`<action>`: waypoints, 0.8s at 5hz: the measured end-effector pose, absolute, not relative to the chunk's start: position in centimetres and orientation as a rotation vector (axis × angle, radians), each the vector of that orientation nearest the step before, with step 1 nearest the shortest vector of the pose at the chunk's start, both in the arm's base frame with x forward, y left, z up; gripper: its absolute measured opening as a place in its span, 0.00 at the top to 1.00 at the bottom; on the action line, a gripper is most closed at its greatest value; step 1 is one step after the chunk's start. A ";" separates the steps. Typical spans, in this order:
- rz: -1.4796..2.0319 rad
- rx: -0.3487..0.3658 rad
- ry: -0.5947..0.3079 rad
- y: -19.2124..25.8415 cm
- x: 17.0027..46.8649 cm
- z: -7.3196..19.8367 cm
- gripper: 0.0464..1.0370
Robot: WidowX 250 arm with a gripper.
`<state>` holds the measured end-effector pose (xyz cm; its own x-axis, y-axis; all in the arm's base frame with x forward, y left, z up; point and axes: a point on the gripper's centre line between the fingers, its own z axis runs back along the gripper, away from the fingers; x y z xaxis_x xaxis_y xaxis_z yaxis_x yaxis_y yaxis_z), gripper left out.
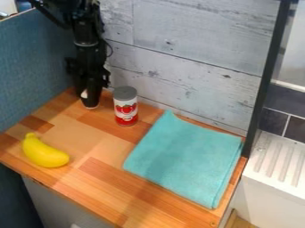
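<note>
- A black robotic gripper [90, 103] hangs at the rear of a wood-block counter [101, 185], its angular, dark body pointing downward beside a can; a pale patch shows near its lower end. Whether its jaws are parted or closed, or grip anything, cannot be told from this angle.
- The can [125, 107], an upright cylinder with a flat gray top and a white-and-red label bearing a tomato-like picture, stands on the wood near the back edge, just to the right of the gripper in the view.
- A turquoise cloth [184, 156], folded into a soft-edged, roughly four-sided shape with a finely napped surface, lies across the counter's right side, one corner pointing toward the wall.
- A smooth, curved yellow banana [44, 152] rests near the front left edge, well apart from the can and the cloth.
- Behind the counter rises a wall of whitewashed planks [179, 49], marked with knots and grain; a blue, fabric-like panel [30, 67] borders the left.
- At right, a slim black post [268, 80] stands before dark, smooth tiles [273, 121] and a white, ridged surface [280, 156].
</note>
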<state>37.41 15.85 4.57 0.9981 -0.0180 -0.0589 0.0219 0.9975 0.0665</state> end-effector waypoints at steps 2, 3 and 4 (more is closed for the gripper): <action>-0.022 0.056 0.066 15.7 37.6 3.4 0.59; -0.020 0.057 0.077 15.8 37.5 3.6 0.54; -0.003 0.060 0.086 15.8 37.3 3.6 0.22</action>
<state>37.33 15.81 3.58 0.9963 -0.0006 -0.0858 0.0057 0.9982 0.0601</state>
